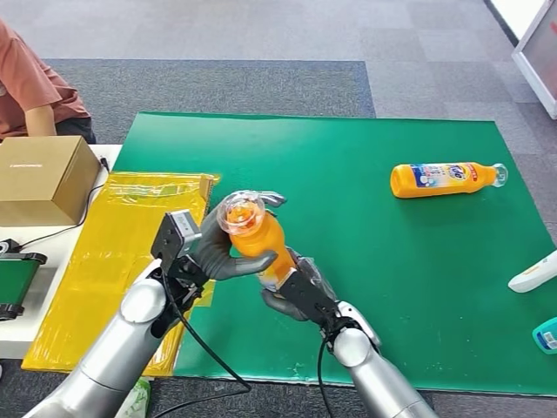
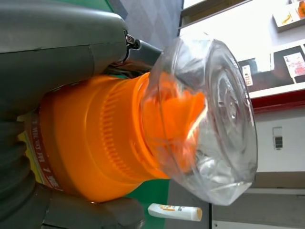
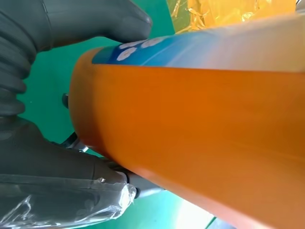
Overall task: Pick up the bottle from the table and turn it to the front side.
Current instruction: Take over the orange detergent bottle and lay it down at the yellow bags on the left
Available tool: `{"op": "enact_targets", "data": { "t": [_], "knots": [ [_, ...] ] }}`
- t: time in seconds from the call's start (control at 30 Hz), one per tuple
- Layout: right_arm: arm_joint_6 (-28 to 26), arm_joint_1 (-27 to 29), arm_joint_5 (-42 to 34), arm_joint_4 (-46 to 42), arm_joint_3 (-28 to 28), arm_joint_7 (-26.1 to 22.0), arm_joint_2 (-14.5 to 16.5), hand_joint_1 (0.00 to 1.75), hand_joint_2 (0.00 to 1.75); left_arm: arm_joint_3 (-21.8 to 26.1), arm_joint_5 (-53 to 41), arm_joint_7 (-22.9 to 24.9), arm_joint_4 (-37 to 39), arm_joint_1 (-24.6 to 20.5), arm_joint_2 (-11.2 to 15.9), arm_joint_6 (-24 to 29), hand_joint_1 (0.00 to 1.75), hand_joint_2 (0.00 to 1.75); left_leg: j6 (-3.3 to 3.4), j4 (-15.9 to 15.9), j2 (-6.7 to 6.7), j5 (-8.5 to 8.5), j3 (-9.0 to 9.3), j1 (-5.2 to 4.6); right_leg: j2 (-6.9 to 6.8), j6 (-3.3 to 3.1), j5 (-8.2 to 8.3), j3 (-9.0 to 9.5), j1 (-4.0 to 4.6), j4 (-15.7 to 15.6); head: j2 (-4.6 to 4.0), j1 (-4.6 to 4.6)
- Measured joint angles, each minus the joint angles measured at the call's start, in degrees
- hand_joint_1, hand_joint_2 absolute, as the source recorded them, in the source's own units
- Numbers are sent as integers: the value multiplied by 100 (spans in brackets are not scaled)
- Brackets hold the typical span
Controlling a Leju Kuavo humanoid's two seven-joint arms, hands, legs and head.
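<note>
The held bottle [image 1: 263, 239] is glossy orange plastic with a clear, shiny plastic cap [image 1: 240, 212] and a printed paper-like label. The desk [image 1: 368, 287] wears a matt green mat. Beside it lies crinkled, glossy yellow film [image 1: 111, 252] and a matt cardboard box [image 1: 43, 178].

Office-like room – grey carpet tiles [image 1: 263, 35], worktable [image 1: 407, 261]

Grey carpet floor [image 1: 263, 35] — green-topped table [image 1: 420, 279], white side table [image 1: 39, 252].
</note>
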Motion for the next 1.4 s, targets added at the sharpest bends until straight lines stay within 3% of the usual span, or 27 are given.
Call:
{"op": "enact_targets", "data": {
  "t": [0.03,0.17,0.8,0.93,0.97,1.07,1.13,1.2,1.4],
  "knots": [
    [-3,0,-18,2,-1,10,-1,175,175,-3,-4,-1,6,2,7,32,175,175,0,0,0,0,-1,0,0,0,0,-1,0,0,-1,-1],
    [-11,9,-133,-3,-15,31,-4,175,175,-3,-23,-14,14,13,32,175,175,0,0,0,0,0,-3,0,0,0,0,-3,0,0,1,-1],
    [-9,97,-296,-84,-52,43,-34,171,175,66,-39,-31,12,74,85,310,175,0,0,0,0,0,-7,0,0,0,0,-6,0,0,1,0],
    [-9,100,-399,-95,-60,42,-34,0,175,80,-147,-62,11,84,104,480,175,0,0,0,0,0,-7,0,0,0,0,-7,0,0,1,-1],
    [-11,106,-467,-109,-78,44,-36,0,175,89,-267,-95,6,96,107,627,175,0,0,0,0,0,-8,0,0,0,0,-7,0,0,0,-1],
    [-59,193,-762,-262,-265,65,-63,0,175,150,-1569,-198,-146,234,132,1853,175,0,0,0,0,0,-9,0,1,0,0,-9,0,0,1,1],
    [-125,298,-948,-456,-493,81,-114,0,175,214,-3238,-147,-355,399,178,3129,175,0,0,0,0,0,-12,0,0,0,0,-12,0,0,1,0],
    [-170,383,-1052,-667,-748,95,-172,0,175,276,-4817,36,-532,547,241,4048,175,0,0,0,-1,-1,-15,0,-2,1,-1,-15,0,0,0,0],
    [-183,515,-1233,-1173,-1332,105,-243,0,175,452,-8263,978,-646,869,323,5214,175,0,0,0,0,0,-17,0,0,1,-1,-18,0,0,1,0]
  ]
}}
